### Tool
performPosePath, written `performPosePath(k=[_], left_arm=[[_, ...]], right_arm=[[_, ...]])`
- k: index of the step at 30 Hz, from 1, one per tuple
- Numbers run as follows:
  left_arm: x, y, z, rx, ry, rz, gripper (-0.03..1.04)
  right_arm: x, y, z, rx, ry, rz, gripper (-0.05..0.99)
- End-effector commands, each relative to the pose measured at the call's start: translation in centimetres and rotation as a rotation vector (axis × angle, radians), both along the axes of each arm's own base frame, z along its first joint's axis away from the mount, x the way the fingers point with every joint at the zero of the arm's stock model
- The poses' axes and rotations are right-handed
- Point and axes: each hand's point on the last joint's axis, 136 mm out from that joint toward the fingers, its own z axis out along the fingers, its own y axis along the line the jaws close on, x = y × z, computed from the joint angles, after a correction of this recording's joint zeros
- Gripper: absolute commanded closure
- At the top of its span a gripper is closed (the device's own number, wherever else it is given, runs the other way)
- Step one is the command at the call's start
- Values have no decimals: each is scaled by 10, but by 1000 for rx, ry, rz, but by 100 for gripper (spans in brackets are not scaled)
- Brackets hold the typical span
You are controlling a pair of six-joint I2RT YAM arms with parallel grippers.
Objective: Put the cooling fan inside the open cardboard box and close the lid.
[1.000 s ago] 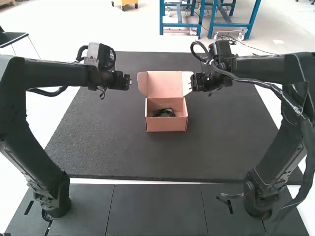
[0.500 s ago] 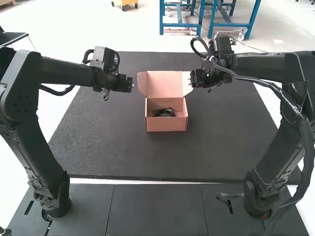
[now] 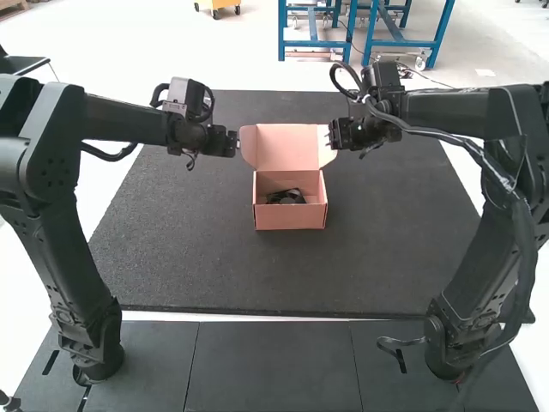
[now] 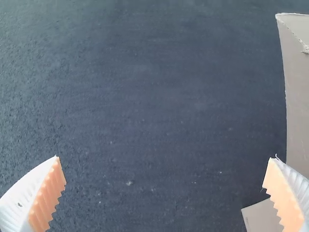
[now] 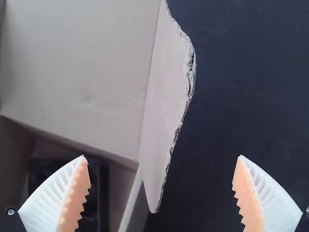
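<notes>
A small pinkish-brown cardboard box (image 3: 290, 215) sits open on a dark rubber mat (image 3: 171, 240), its lid (image 3: 287, 146) standing upright at the back. A black cooling fan (image 3: 286, 196) lies inside the box. The left gripper (image 3: 230, 143) hangs just beside the lid's left edge, fingers (image 4: 46, 198) spread wide. The right gripper (image 3: 332, 136) hangs at the lid's right edge, and the lid's side flap (image 5: 164, 121) shows between its partly open fingers (image 5: 72, 193).

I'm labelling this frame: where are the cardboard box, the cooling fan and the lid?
cardboard box (image 3: 290, 215), high view, its front wall.
cooling fan (image 3: 286, 196), high view, its dark top inside the box.
lid (image 3: 287, 146), high view, its raised inner face.
</notes>
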Motion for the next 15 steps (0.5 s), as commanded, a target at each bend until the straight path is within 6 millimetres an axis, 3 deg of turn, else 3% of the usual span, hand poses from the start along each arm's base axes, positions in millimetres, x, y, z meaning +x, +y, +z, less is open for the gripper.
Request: performPosePath(k=[1, 6, 11, 15], left_arm=[[3, -24, 19, -53, -33, -69, 4], [-4, -47, 23, -92, -31, -144, 4], [-5, -55, 28, -96, -36, -157, 4], [-5, -56, 28, -96, -35, -159, 4]], right_arm=[[11, -3, 12, 29, -23, -16, 27], [14, -4, 12, 30, -24, -22, 27], [17, -8, 9, 32, -18, -32, 28], [18, -7, 11, 46, -18, -31, 38]])
